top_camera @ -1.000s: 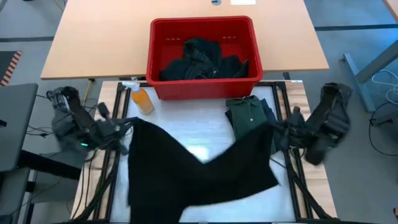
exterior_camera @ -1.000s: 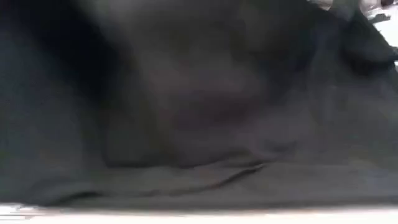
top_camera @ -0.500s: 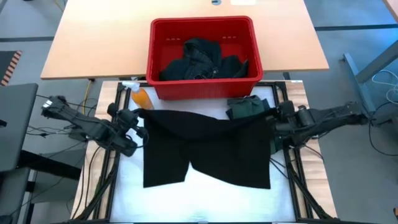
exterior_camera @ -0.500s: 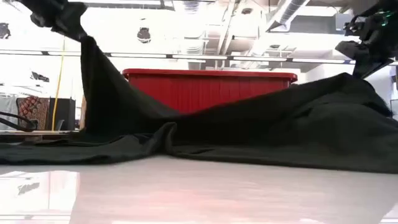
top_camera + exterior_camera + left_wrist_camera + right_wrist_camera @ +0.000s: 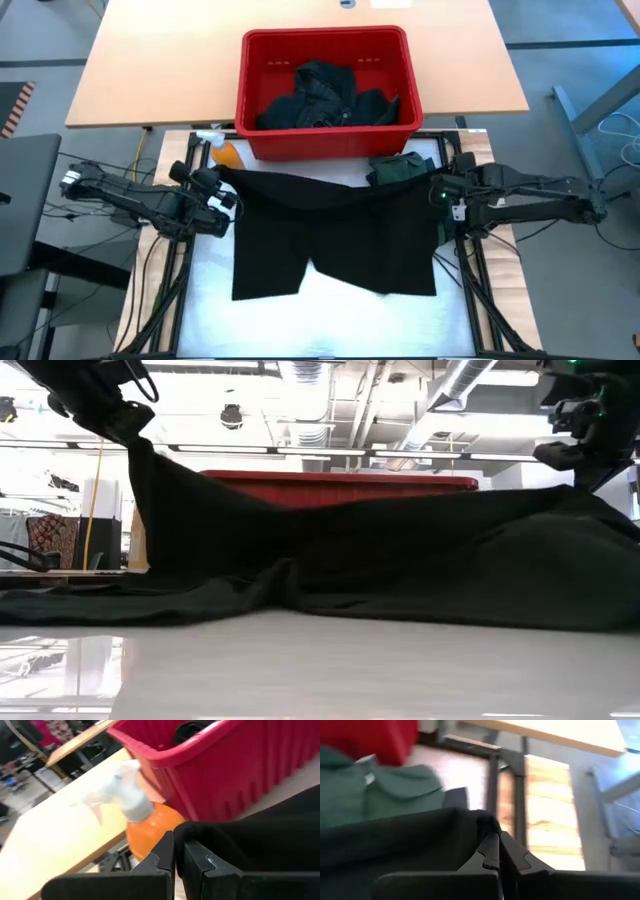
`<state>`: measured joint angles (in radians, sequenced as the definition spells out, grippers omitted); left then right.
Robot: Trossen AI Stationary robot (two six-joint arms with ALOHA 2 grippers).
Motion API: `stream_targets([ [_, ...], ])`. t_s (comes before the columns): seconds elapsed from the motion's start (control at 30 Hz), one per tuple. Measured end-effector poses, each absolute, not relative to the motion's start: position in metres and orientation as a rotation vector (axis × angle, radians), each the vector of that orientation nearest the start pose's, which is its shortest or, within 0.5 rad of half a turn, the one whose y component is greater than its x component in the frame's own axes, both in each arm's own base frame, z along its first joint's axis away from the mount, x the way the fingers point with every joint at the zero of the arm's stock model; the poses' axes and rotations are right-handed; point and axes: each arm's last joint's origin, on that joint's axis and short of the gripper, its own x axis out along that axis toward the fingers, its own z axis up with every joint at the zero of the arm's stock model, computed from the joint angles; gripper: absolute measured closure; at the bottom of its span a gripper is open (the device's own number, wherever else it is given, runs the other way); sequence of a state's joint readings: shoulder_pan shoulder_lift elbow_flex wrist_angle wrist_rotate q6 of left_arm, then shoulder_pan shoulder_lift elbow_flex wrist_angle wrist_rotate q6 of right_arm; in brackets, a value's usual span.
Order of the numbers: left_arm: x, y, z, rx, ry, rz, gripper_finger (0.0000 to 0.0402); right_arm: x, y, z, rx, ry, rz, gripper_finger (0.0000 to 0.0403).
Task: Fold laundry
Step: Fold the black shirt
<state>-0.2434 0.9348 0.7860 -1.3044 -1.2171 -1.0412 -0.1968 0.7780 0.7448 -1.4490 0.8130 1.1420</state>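
With both the left tool (image 5: 222, 190) and right tool (image 5: 438, 192) clamped on corners of the black cloth shorts (image 5: 335, 235) stretched over the white desk (image 5: 330, 325), its far edge could drag across the folded green shirt (image 5: 400, 170) or knock the orange spray bottle (image 5: 227, 153).

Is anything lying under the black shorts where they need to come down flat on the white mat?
Partly: the folded green shirt sits under the far right corner of the black shorts, near the right end effector. The rest of the white mat looks clear.
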Motion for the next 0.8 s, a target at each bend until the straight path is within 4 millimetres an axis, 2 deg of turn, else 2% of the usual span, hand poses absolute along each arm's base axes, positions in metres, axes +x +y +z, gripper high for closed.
stream_targets([
  [0.2,0.129,0.009,0.262,0.152,0.593,1.248,0.0401,0.074,-0.053,0.257,0.439,0.771,-1.627,0.0386],
  [0.3,0.133,0.013,0.263,0.168,0.598,1.267,0.0401,0.076,-0.060,0.256,0.481,0.837,-1.574,0.0373],
  [0.4,0.140,0.019,0.265,0.212,0.631,1.263,0.0398,0.080,-0.065,0.256,0.511,0.910,-1.452,0.0342],
  [0.5,0.148,0.026,0.267,0.263,0.705,1.217,0.0378,0.078,-0.067,0.259,0.504,0.932,-1.436,0.0306],
  [0.57,0.153,0.034,0.269,0.276,0.752,1.190,0.0356,0.077,-0.069,0.268,0.489,0.921,-1.449,0.0282],
  [0.67,0.153,0.050,0.274,0.178,0.804,1.163,0.0319,0.075,-0.069,0.287,0.483,0.884,-1.424,0.0250],
  [0.8,0.148,0.071,0.288,0.000,0.848,1.096,0.0278,0.081,-0.064,0.315,0.537,0.811,-1.248,0.0222],
])
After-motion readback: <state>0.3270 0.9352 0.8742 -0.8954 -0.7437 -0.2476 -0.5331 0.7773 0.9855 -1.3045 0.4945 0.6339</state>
